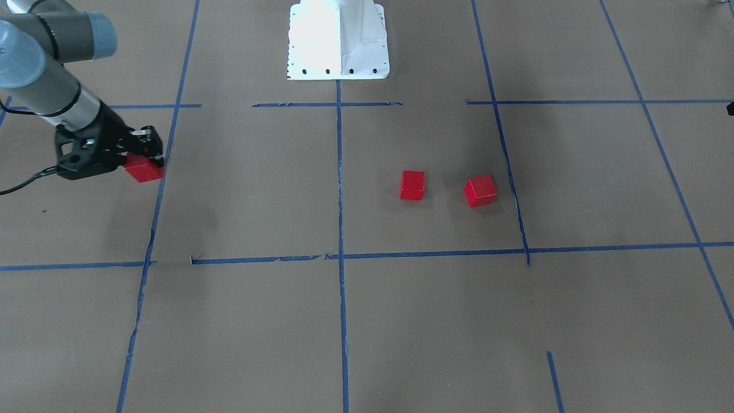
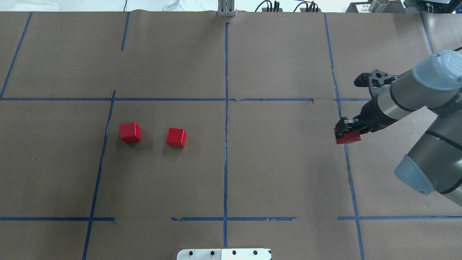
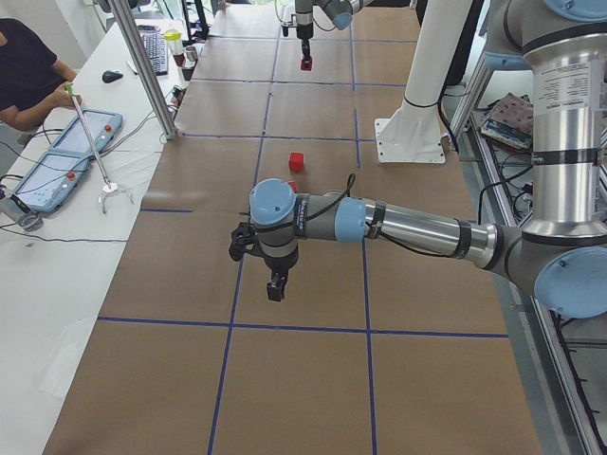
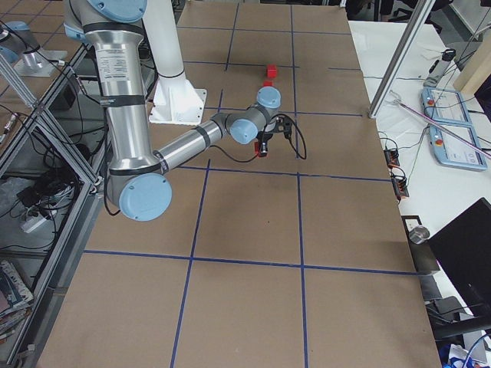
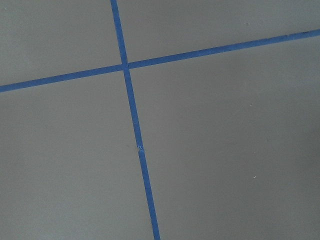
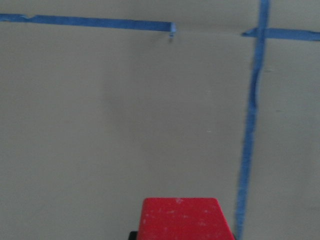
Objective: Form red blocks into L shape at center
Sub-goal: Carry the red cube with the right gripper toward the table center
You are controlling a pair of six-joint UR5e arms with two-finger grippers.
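Where bare, brown center (image 2: 260, 159), blue tape (image 2: 226, 159)

silver-grey tubular arms (image 2: 397, 99) with pale blue joint caps (image 2: 438, 66), black gripper (image 2: 347, 132), black cable (image 1: 23, 184), white bolted base (image 1: 338, 40)

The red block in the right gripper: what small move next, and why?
Probably carry it toward the center line, since the right gripper holds the block far out by the side tape, and the other two blocks lie apart beyond that line.
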